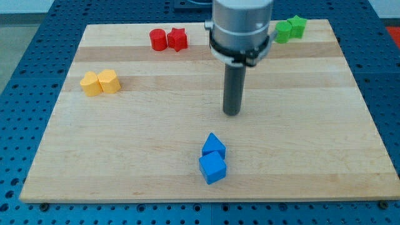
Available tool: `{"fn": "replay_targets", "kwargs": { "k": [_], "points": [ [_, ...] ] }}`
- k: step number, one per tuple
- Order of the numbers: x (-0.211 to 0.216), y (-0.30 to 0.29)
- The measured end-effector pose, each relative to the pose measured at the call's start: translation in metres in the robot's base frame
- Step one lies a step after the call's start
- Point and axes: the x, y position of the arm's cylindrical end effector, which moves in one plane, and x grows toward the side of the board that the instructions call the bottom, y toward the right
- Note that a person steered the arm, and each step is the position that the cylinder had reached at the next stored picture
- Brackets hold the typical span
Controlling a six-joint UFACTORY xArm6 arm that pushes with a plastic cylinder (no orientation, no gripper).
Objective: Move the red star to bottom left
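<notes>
Tip (pixel 232 113) of smooth dark rod on pale wood board (pixel 312 156), well apart from red star (pixel 178 39); no hand visible.

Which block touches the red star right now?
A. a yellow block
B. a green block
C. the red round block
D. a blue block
C: the red star sits at the view's top against the red round block on its left side, while my tip stands apart from both, nearer the middle of the board.
</notes>
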Motion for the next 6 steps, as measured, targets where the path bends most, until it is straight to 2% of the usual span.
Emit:
{"fn": "replay_targets", "kwargs": {
  "k": [3,6],
  "points": [
    [-0.156,-0.002],
    [-0.232,-0.062]
  ]
}}
